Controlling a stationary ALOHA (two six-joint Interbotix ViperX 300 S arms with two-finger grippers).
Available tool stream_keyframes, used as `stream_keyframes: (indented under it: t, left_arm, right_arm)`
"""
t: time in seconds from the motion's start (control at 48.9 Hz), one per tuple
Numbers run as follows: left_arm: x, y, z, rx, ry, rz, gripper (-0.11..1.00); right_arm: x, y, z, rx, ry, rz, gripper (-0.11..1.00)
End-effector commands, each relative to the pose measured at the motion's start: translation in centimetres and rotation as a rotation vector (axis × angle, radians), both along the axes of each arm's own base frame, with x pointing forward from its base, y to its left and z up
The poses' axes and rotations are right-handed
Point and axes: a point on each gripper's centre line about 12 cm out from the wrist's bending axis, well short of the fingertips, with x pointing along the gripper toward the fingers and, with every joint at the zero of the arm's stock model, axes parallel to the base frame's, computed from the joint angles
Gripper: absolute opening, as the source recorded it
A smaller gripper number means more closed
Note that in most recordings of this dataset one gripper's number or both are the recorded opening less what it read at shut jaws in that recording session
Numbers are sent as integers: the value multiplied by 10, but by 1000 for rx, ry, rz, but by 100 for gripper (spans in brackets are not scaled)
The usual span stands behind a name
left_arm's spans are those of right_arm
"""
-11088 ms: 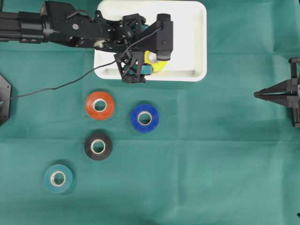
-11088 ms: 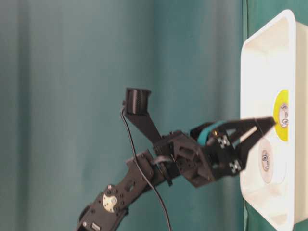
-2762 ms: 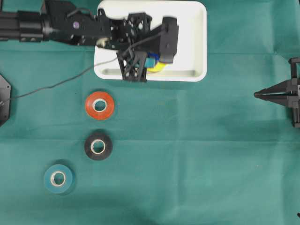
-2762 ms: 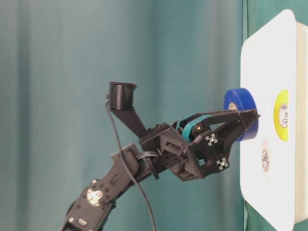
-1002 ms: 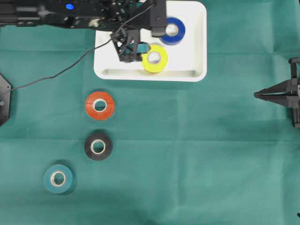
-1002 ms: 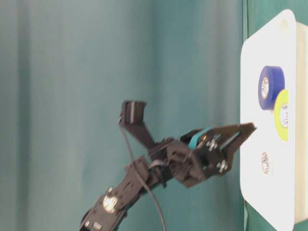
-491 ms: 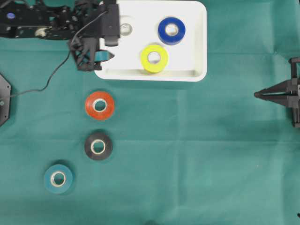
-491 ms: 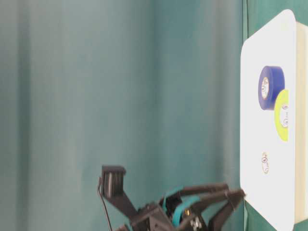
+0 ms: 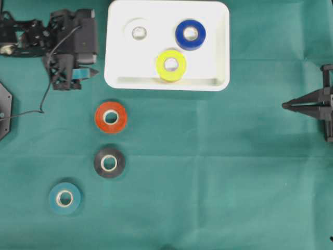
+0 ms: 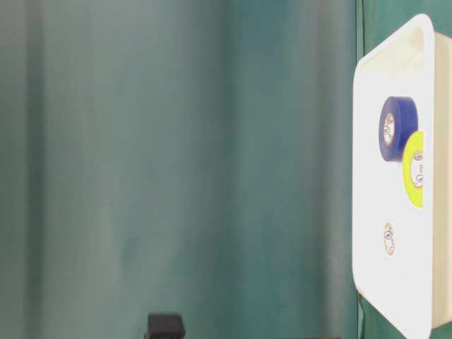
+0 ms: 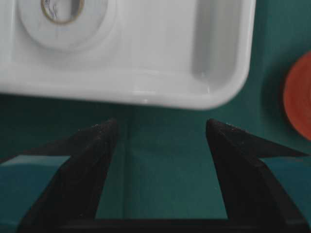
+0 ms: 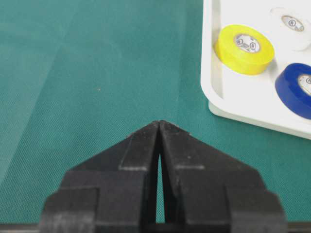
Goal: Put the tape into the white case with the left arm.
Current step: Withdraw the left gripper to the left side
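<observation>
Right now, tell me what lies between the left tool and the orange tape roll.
Only bare green cloth separates the left tool from the orange tape roll, seen overhead.

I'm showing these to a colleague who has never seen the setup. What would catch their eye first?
Probably the white case at the top of the green table, holding blue, yellow and white tape rolls. Next, the orange, black and teal rolls in a diagonal row on the cloth below. The left gripper sits just left of the case, fingers apart and empty.
</observation>
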Motion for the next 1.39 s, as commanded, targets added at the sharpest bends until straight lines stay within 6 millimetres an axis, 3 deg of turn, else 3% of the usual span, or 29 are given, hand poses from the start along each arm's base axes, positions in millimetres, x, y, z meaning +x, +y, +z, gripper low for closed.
stream_keyframes:
  t: [0.0,0.368,0.716,0.941,1.371]
  left_arm:
    - [-7,-3,10,13,-44,0,72]
    - [-14,-24,1,4,-21,-64,72]
    - [-46,-76,1,-12,-73,-223,71]
    - [-66,-99,4,-59,-140,-270,70]
    - [-64,-106,0,-69,-115,-298,70]
  right_arm:
    - [2,0,4,2,-12,1,-10]
    - [2,0,4,2,-14,-1,-10]
    - [2,0,5,0,-15,0,-10]
    - [2,0,4,0,-12,1,-10]
    - [2,0,5,0,-15,1,-10]
